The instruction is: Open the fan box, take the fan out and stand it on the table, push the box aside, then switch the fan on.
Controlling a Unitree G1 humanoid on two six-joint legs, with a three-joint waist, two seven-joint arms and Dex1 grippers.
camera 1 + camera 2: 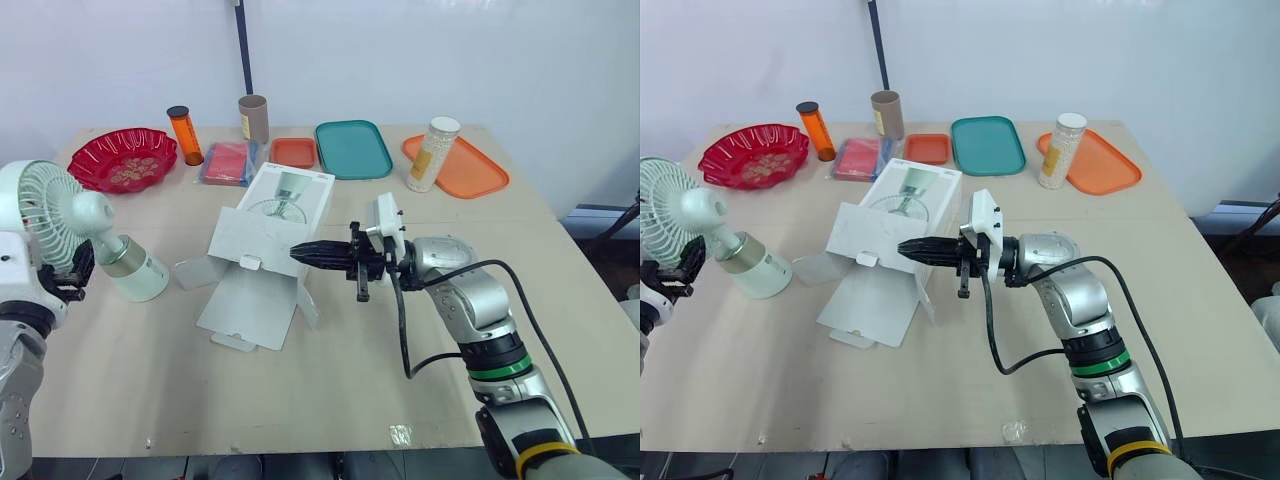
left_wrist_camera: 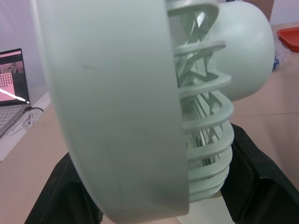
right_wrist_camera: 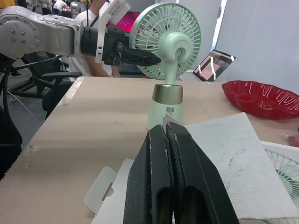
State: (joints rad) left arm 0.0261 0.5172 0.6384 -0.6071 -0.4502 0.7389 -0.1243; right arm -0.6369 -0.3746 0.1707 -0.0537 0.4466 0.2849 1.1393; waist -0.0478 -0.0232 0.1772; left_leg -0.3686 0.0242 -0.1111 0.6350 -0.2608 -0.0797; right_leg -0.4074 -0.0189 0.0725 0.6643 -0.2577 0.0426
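The pale green fan stands on its base on the table's left side, out of the box. My left gripper is opening around the rim of its round cage, and one black finger shows on each side of the cage. The white fan box lies open in the middle of the table with its flaps spread toward the front. My right gripper is shut, with nothing in it. Its fingertips point left and rest over the box's front edge.
Along the back stand a red bowl, an orange bottle, a brown cylinder, a red and blue packet, a small orange tray, a teal tray and an orange tray beside a white bottle.
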